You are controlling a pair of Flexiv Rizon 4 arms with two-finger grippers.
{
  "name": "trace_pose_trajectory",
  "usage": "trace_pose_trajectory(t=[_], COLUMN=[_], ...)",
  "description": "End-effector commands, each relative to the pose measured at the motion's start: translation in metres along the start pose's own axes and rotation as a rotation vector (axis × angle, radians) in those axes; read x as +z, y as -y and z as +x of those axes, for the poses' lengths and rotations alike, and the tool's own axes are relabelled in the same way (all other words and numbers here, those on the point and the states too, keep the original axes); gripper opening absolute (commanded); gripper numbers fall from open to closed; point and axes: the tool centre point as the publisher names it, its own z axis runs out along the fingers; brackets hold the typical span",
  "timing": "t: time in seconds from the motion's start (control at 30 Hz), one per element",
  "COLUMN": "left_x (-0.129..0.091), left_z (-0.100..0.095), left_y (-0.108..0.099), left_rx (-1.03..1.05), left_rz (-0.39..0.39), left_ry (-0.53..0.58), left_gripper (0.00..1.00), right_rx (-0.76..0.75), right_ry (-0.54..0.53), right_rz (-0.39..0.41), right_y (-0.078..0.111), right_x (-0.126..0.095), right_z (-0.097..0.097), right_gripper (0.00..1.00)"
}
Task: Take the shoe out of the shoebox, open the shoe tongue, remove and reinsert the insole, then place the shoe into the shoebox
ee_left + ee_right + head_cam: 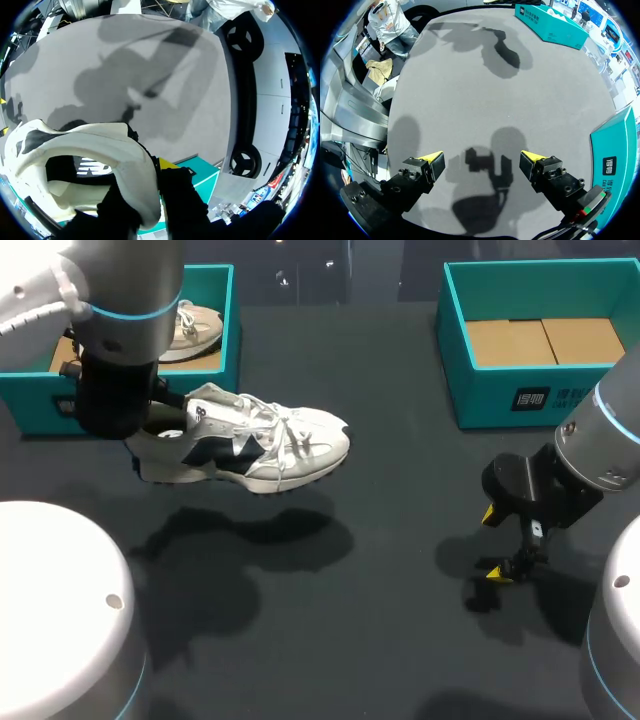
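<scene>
My head camera looks down from above and behind onto the table [380,580]. My left wrist camera sits close against the shoe [130,165], at ten o'clock overhead. My right wrist camera faces down at the same table near four o'clock.

Two shoes are showing: the lifted sneaker [260,445] and the boxed sneaker [190,330]. Two teal shoeboxes are sitting on the one dark worktop [400,620]: the left shoebox [215,355] and the right shoebox [480,395]. Two arms are coming in, each carrying one pincer: the left pincer [155,175] and the right pincer [482,159].
</scene>
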Motion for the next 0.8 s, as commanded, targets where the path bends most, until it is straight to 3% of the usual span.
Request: trace_pose_trajectory(t=[0.03,0.43,0.8], left_x=[0.006,0.013,0.029], left_z=[-0.01,-0.076,-0.124], left_y=[0.011,0.042,0.046], left_rx=[0.014,0.08,0.088], left_rz=[0.001,0.035,0.02], left_ry=[-0.035,-0.063,-0.076], left_gripper=[0.0,0.0,0.0], right_rx=[-0.001,-0.001,-0.001], right_ry=[0.002,0.002,0.002], right_rz=[-0.001,-0.001,-0.001], right_y=[0.001,0.001,0.001], right_x=[0.0,0.0,0.0], right_z=[0.002,0.002,0.002], right_gripper=[1.0,1.0,1.0])
